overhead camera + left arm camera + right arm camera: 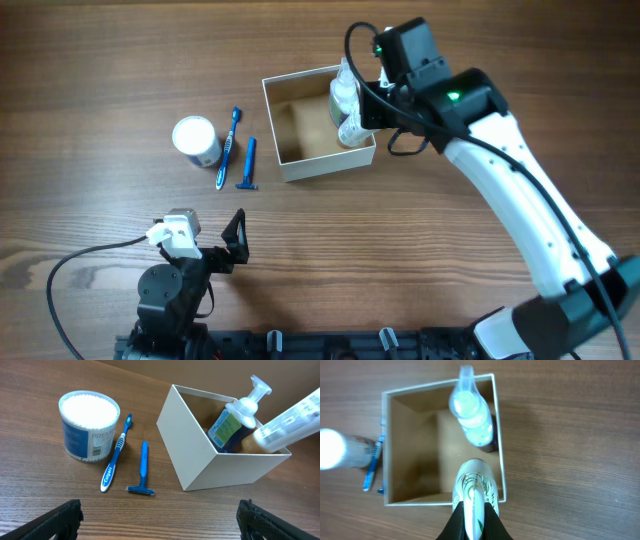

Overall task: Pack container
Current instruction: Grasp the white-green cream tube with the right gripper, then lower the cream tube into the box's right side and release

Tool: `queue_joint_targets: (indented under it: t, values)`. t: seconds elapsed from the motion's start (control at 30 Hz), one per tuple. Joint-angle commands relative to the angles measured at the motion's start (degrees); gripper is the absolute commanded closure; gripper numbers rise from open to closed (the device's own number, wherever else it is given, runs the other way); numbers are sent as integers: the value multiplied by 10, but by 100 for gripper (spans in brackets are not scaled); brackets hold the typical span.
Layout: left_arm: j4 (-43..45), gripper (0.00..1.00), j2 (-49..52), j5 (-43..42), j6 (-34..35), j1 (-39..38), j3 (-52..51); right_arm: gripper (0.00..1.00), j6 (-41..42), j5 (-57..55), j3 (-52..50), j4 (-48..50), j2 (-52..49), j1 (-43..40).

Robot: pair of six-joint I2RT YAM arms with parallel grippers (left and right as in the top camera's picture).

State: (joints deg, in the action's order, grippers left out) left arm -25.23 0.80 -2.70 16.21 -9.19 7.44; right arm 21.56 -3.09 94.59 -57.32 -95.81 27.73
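Square shallow cardboard box (300, 125), white outside, tan inside, sits at 12 o'clock of the wood table (100, 60). It's open side up and turned slightly counterclockwise; being square, it has no real long axis.

R gripper (471, 519) is clenched on a clear plastic bottle w/ green print (285, 427). The bottle is tilted, long axis slanting down into the box's 4 o'clock corner. Can't tell if it touches the rim.

A clear foam-pump bottle w/ blue-green label (232, 422) stands upright inside, by the 3 o'clock wall, just beside the held one.

At 9 o'clock of the box are a blue razor (248, 165), a blue toothbrush (230, 148) and a round white cotton-swab jar (196, 140), all on the table and apart from the box.

L gripper (235, 240) is released, fingers wide, at 7 o'clock, well apart.
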Motion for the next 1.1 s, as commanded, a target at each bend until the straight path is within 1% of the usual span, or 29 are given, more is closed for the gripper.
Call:
queue_joint_targets:
  t: [0.0,0.1,0.27,0.3,0.43,0.47,0.5,0.53,0.57,0.6,0.7,0.8,0.83,0.9,0.97,1.07]
  values:
    - [2,0,-4,8,-7,4,-1,96,-5,-44,4,-7,-40,2]
    - [2,0,-4,8,-7,4,-1,96,-3,-44,4,-32,-64,2]
    - [2,0,-4,8,-7,4,-1,96,-2,-44,4,-42,-63,4]
    - [2,0,-4,8,-7,4,-1,96,12,-47,4,-56,-63,4]
    - [2,0,-4,8,-7,4,-1,96,21,-46,4,-67,-63,5]
    - [2,0,-4,8,-7,4,-1,87,21,-46,4,-67,-63,6]
    - [2,0,-4,8,-7,4,-1,57,20,-46,4,-67,-63,6]
    - [2,0,-4,8,-8,4,-1,41,20,-46,4,-66,-63,6]
    - [2,0,-4,8,-7,4,-1,34,20,-47,4,-65,-63,6]
    - [2,0,-4,8,-7,4,-1,31,20,-48,4,-61,-63,6]
    - [2,0,-4,8,-8,4,-1,31,19,-51,5,-39,-52,6]
    - [2,0,-4,8,-8,4,-1,29,9,-63,5,-17,2,5]
    - [2,0,-4,8,-7,4,-1,33,9,-63,5,-19,20,1]
    - [2,0,-4,8,-7,4,-1,45,16,-63,5,-31,37,-11]
    - [2,0,-4,8,-8,4,-1,64,26,-59,5,-38,42,-30]
    - [2,0,-4,8,-8,4,-1,79,24,-24,4,-38,42,-71]
